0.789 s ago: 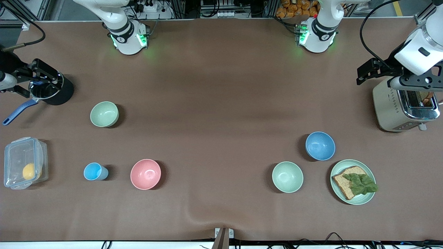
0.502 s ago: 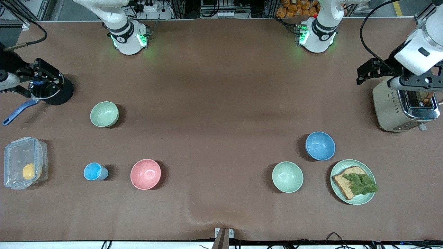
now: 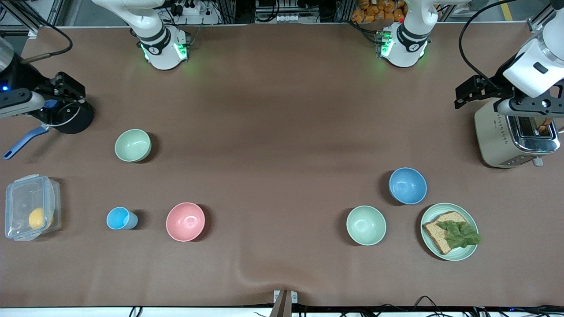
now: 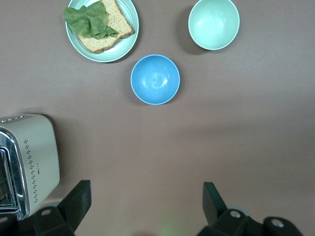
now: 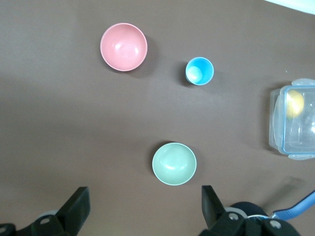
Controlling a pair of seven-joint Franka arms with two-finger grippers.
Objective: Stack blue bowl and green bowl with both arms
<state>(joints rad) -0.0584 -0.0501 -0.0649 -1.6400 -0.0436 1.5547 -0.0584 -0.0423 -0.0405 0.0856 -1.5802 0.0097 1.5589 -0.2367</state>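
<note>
The blue bowl (image 3: 407,186) sits upright toward the left arm's end of the table, and also shows in the left wrist view (image 4: 155,79). A green bowl (image 3: 365,225) stands beside it, nearer the front camera (image 4: 213,23). A second green bowl (image 3: 132,145) stands toward the right arm's end (image 5: 174,163). My left gripper (image 3: 469,92) is open and empty, up in the air beside the toaster (image 4: 146,206). My right gripper (image 3: 69,88) is open and empty over a black pot (image 5: 146,206).
A toaster (image 3: 515,132) stands at the left arm's end. A pale-green plate (image 3: 469,252) with bread and lettuce lies beside the blue bowl. A pink bowl (image 3: 185,222), a light-blue cup (image 3: 119,218), a clear box (image 3: 31,207) and a black pot (image 3: 77,121) are toward the right arm's end.
My right gripper has shifted a little over the black pot, toward the robots' bases. My left arm and the bowls have not moved.
</note>
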